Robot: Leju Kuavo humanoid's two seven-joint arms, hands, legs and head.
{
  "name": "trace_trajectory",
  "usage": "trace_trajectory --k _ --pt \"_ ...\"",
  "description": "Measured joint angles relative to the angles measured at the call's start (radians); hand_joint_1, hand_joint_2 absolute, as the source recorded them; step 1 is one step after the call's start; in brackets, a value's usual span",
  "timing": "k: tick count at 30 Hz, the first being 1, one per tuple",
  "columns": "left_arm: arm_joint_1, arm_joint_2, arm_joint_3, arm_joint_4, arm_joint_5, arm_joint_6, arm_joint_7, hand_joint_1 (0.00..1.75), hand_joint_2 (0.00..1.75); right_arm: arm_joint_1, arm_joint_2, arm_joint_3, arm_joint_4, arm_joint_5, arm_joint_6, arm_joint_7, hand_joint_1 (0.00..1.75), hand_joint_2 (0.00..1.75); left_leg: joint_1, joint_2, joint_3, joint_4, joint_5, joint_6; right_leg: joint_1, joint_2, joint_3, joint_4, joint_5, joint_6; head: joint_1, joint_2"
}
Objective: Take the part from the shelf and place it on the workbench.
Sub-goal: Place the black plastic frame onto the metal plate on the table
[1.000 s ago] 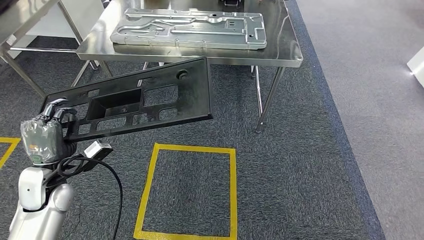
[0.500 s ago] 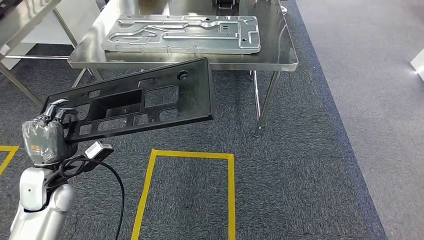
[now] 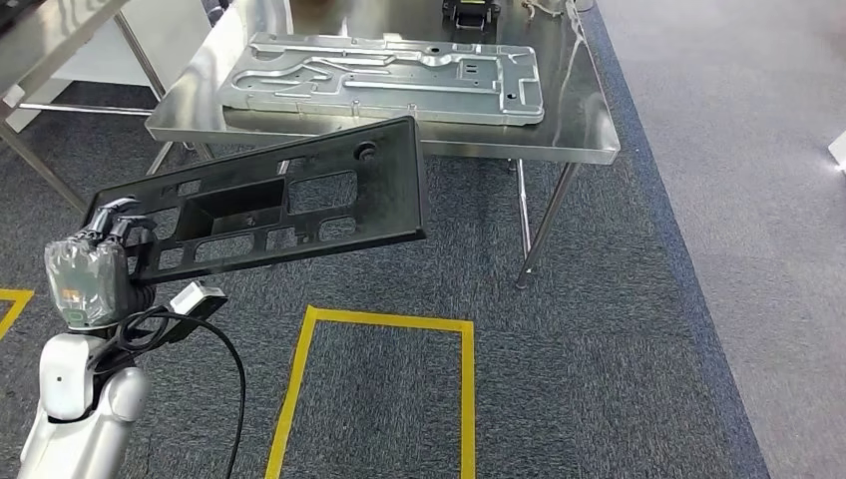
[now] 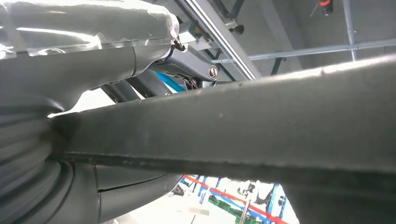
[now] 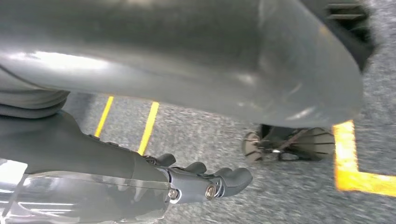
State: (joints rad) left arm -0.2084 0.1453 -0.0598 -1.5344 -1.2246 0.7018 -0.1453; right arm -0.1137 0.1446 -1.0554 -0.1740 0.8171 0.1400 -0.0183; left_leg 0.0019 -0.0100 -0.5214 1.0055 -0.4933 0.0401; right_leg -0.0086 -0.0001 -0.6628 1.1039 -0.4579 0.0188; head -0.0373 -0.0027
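Where grey carpet (image 3: 619, 329) spreads, steel workbench (image 3: 584, 125) bears a metal plate (image 3: 384, 78).

Left robot hand (image 3: 88, 267) gripping, raised.

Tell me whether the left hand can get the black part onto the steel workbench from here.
Probably not yet: the left hand holds the black part by one end over carpet, short of the workbench, where a metal plate fills most of the top.
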Motion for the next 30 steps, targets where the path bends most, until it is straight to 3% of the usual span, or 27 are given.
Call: trace_trajectory --k 2,6,7,9,11,12,13,15,17,21,23,26,27,28,30 --pt "-0.001 0.0 0.0 0.001 0.0 0.0 0.0 1.75 1.75 -0.001 -0.002 0.0 0.0 0.0 0.0 0.0 0.0 0.0 -0.001 0.0 0.007 0.001 -0.013 -0.011 0.007 0.0 0.018 -0.071 0.03 -0.012 0.0 0.0" --pt "-0.002 0.001 -0.004 0.001 -0.003 0.0 0.0 1.75 1.75 -0.001 -0.002 -0.001 0.0 -0.001 0.0 0.0 0.0 0.0 0.0 0.002 0.005 0.041 -0.016 -0.032 0.003 0.0 0.043 -0.09 0.028 -0.04 0.0 0.0" --pt "-0.004 0.002 -0.004 0.001 -0.003 0.0 0.0 1.75 1.75 -0.002 -0.001 -0.001 0.0 -0.002 0.0 -0.001 0.0 0.0 0.002 0.003 -0.015 0.081 -0.024 -0.037 0.001 0.0 0.054 -0.094 0.025 -0.045 0.0 0.0" --pt "-0.006 0.003 -0.004 0.001 -0.003 0.0 0.0 1.75 1.75 -0.004 -0.002 -0.001 0.0 -0.002 0.0 -0.001 0.0 0.0 0.007 0.004 -0.087 0.2 -0.063 -0.046 -0.002 0.0 0.068 -0.098 0.016 -0.05 0.0 0.0" --pt "-0.003 0.003 -0.005 0.002 -0.003 0.0 0.0 1.75 1.75 -0.005 -0.002 -0.001 0.0 -0.003 0.0 -0.002 0.0 0.0 0.013 0.004 -0.155 0.284 -0.106 -0.054 -0.003 0.001 0.081 -0.097 0.003 -0.049 0.0 0.0" --pt "-0.002 0.003 -0.005 0.002 -0.003 0.0 0.0 1.75 1.75 -0.004 -0.002 -0.001 0.0 -0.003 0.0 -0.002 0.0 0.0 0.016 0.005 -0.167 0.281 -0.102 -0.057 -0.004 0.001 0.09 -0.097 -0.005 -0.046 0.0 0.0" --pt "-0.002 0.003 -0.006 0.002 -0.004 0.0 0.0 1.75 1.75 -0.003 -0.001 -0.001 0.0 -0.003 0.0 -0.002 0.0 0.0 0.019 0.005 -0.163 0.244 -0.074 -0.059 -0.005 0.001 0.101 -0.097 -0.012 -0.043 0.0 0.0" --pt "-0.001 0.003 -0.006 0.002 -0.005 0.0 0.0 1.75 1.75 -0.002 -0.001 -0.001 0.0 -0.003 0.0 -0.002 0.0 0.0 0.022 0.009 -0.126 0.115 0.017 -0.061 -0.008 0.001 0.121 -0.096 -0.028 -0.033 0.0 0.0" --pt "0.0 0.003 -0.006 0.001 -0.009 0.0 0.003 1.75 1.75 -0.003 -0.001 -0.002 0.0 -0.003 0.002 -0.003 0.0 0.0 0.017 0.014 -0.101 0.036 0.048 -0.053 -0.008 0.002 0.13 -0.097 -0.04 -0.019 0.0 0.0" --pt "0.026 0.002 -0.014 -0.019 -0.042 -0.003 0.033 1.75 1.75 0.012 -0.002 -0.004 0.0 -0.004 0.01 -0.015 0.0 0.0 0.014 0.008 -0.076 0.02 0.047 -0.017 -0.008 0.001 0.139 -0.066 -0.051 0.01 0.0 0.0" --pt "0.036 0.002 -0.021 -0.038 -0.058 -0.009 0.053 1.75 1.75 0.019 -0.004 -0.005 0.0 -0.004 0.014 -0.018 0.0 0.0 0.013 0.007 -0.062 0.018 0.042 -0.004 -0.01 0.001 0.101 0.011 -0.085 0.014 0.0 0.0" --pt "0.049 0.001 -0.03 -0.057 -0.065 -0.017 0.07 1.75 1.75 0.027 -0.004 -0.006 0.0 -0.004 0.017 -0.019 0.0 0.0 0.004 0.006 -0.049 0.018 0.028 0.008 -0.007 0.001 -0.014 0.169 -0.151 0.014 0.0 0.0" --pt "0.053 0.001 -0.033 -0.059 -0.066 -0.018 0.072 1.75 1.75 0.029 -0.004 -0.006 0.0 -0.004 0.017 -0.019 0.0 0.0 0.0 0.005 -0.043 0.018 0.021 0.01 -0.005 0.001 -0.035 0.18 -0.15 0.013 0.0 0.0" --pt "0.057 0.001 -0.035 -0.062 -0.067 -0.019 0.073 1.75 1.75 0.032 -0.004 -0.006 0.0 -0.004 0.017 -0.019 0.0 0.0 -0.004 0.004 -0.033 0.018 0.014 0.012 -0.002 0.001 -0.04 0.157 -0.128 0.008 0.0 0.0" --pt "0.06 0.001 -0.041 -0.068 -0.068 -0.019 0.073 1.75 1.75 0.036 -0.007 -0.006 0.0 -0.004 0.017 -0.019 0.0 0.0 -0.01 0.002 -0.014 0.017 -0.002 0.012 0.011 0.002 -0.01 0.037 -0.035 -0.017 0.0 0.0"
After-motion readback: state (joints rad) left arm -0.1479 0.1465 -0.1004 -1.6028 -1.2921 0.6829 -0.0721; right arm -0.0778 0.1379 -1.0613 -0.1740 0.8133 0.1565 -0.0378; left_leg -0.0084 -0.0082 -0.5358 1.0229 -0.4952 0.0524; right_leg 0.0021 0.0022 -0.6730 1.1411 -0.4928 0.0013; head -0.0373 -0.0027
